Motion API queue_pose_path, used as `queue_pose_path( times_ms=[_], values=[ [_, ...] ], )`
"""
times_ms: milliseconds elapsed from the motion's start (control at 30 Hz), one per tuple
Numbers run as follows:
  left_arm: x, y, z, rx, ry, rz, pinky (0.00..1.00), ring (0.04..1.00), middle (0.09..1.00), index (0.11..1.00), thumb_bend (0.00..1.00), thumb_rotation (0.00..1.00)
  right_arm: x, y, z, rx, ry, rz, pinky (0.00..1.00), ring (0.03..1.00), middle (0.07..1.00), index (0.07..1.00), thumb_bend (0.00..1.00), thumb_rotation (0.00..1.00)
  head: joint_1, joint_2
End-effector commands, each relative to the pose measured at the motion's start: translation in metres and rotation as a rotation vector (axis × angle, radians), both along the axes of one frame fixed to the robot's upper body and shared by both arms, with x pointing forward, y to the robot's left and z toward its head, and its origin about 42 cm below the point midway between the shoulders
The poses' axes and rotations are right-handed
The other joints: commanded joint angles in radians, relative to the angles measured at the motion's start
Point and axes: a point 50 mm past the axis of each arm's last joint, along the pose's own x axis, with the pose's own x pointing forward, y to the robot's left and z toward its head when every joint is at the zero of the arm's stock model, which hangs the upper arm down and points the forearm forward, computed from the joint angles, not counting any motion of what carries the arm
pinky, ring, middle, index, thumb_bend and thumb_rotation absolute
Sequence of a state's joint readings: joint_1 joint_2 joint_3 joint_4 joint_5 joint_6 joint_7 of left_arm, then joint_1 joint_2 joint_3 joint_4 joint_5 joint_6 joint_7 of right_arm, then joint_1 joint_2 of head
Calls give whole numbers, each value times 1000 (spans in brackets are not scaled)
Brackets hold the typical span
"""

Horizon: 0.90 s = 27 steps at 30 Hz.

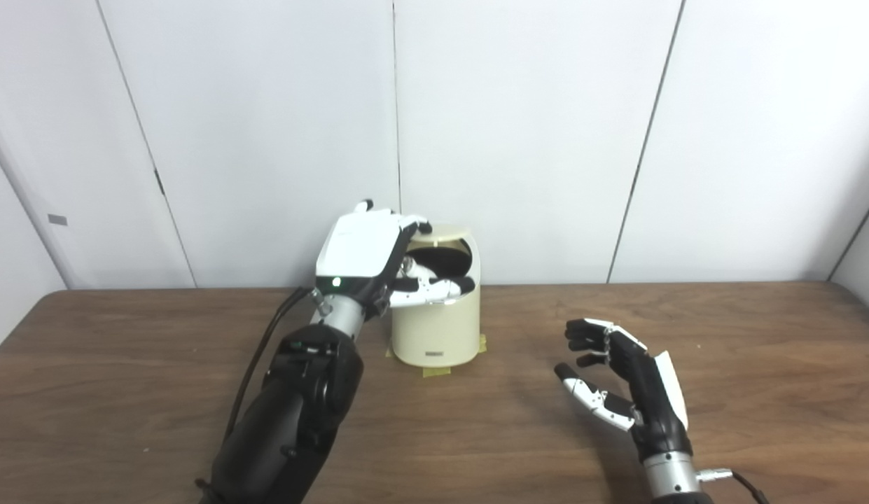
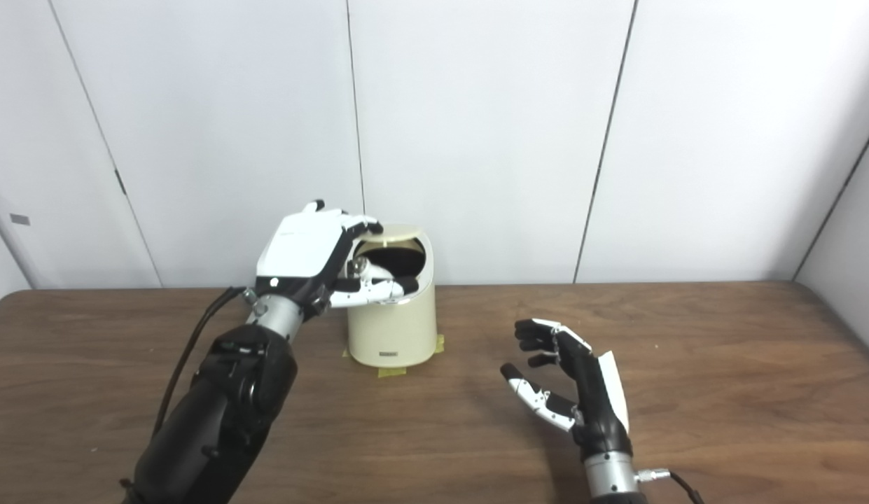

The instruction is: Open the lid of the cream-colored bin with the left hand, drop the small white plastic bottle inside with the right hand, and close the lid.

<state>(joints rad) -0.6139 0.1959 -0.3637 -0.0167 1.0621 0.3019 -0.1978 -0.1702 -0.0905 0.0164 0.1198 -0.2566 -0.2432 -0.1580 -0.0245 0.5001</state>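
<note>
The cream-colored bin (image 1: 438,318) is being seen standing upright on the dark wooden table (image 1: 756,364), toward its far edge and close to the white panelled wall (image 1: 532,126). Its base is being held in place by yellowish tape strips (image 1: 438,371) showing at the bottom edge. The lid (image 1: 445,234) is being kept tilted, so that a dark opening is being exposed at the top of the bin. The left hand (image 1: 378,255) is being held against the bin's upper left side, its fingers (image 1: 413,225) being curled over the lid's rim and its thumb (image 1: 441,287) being laid across the front just under the opening. Well apart from the bin, the right hand (image 1: 620,374) is being held low over the table at the right, palm turned toward the bin, fingers loosely spread and curved, with nothing being gripped in it. The small white bottle is not being made out anywhere
</note>
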Motion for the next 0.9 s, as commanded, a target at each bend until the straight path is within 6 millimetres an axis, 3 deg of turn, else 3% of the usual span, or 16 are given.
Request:
queue_pose_path(
  times_ms=[0,467,867],
  values=[
    [3,1,24,11,-96,-6,996,886,808,803,837,878,-1,11,-2,19,-7,8,562,657,672,667,255,185,-3,2],
    [4,12,-5,208,-40,3,1000,896,819,817,825,881,0,11,-1,42,-6,18,570,666,679,672,248,202,-8,2],
    [16,21,-45,488,-11,-26,1000,906,817,807,813,790,0,14,2,54,-7,20,577,667,677,668,245,208,-20,12]
  ],
)
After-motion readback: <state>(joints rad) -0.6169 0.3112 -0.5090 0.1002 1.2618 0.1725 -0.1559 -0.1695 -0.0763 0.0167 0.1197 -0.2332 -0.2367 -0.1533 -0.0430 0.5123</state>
